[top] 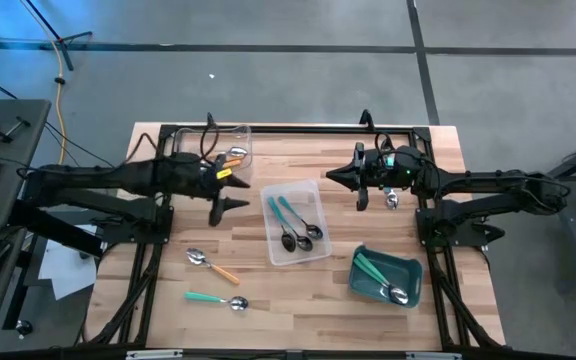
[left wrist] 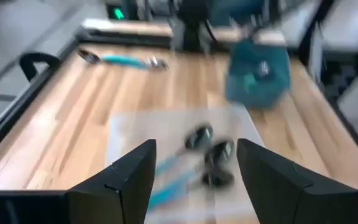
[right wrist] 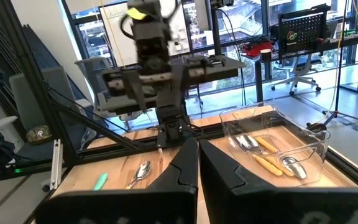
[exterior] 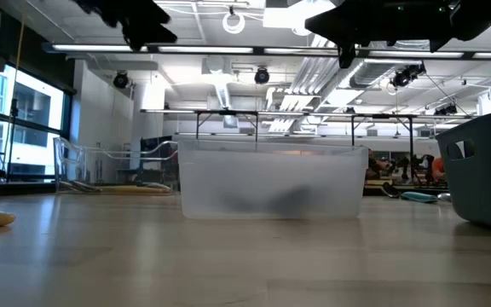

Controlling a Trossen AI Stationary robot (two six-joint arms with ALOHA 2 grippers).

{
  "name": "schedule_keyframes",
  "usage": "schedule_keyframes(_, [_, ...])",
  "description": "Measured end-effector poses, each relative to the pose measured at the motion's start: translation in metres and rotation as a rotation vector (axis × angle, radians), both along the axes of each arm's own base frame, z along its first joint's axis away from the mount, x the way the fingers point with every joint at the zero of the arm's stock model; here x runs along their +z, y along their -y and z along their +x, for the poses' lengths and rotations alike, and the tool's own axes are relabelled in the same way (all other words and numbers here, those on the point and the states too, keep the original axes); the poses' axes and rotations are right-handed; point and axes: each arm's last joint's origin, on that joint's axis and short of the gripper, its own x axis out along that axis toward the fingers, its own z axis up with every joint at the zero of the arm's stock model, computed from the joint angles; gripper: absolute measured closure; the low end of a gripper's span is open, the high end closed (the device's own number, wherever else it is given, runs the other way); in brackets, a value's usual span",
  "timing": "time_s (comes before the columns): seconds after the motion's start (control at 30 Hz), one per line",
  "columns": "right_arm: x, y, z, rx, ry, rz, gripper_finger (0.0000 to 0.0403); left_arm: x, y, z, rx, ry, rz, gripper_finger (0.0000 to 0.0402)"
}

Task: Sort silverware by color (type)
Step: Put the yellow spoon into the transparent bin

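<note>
While no writing can be read anywhere, the middle tray point(top: 298, 222) holds three blue spoons point(top: 290, 222), blurred in the left wrist view. Beside it, the left end effector point(top: 224, 205) hangs apart; the right end effector point(top: 334, 177) is together.

left wrist view blurred; spoons point(left wrist: 207, 155) in the clear tray point(left wrist: 129, 130) smeared
</note>
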Motion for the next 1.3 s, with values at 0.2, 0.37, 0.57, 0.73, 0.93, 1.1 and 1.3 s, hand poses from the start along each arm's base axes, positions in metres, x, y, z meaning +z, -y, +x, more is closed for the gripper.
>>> schedule_keyframes(0.2, [0.0,0.0,0.0,0.0,0.0,-0.003,0.0403,0.039,0.017,-0.02,-0.108,-0.195,0.037,0.0189])
schedule_keyframes(0.37, [0.0,0.0,0.0,0.0,0.0,-0.003,0.0403,0.041,0.033,-0.032,-0.16,-0.32,0.022,0.0189])
schedule_keyframes(0.57, [0.0,0.0,0.0,0.0,0.0,-0.003,0.0403,0.027,0.054,-0.036,-0.223,-0.479,-0.022,0.0189])
schedule_keyframes(0.73, [-0.001,0.001,0.0,-0.023,-0.007,0.0,0.0403,-0.006,0.073,-0.032,-0.252,-0.62,-0.04,0.0189])
schedule_keyframes(0.93, [-0.002,0.001,0.0,-0.028,-0.016,0.001,0.0403,-0.063,0.095,-0.028,-0.277,-0.751,-0.046,0.0189])
schedule_keyframes(1.1, [-0.002,0.001,0.0,-0.028,-0.016,0.002,0.0403,-0.102,0.107,-0.028,-0.29,-0.857,-0.011,0.0189])
schedule_keyframes(1.3, [-0.003,0.001,0.0,-0.028,-0.03,0.007,0.0403,-0.131,0.111,-0.026,-0.276,-0.96,0.035,0.0189])
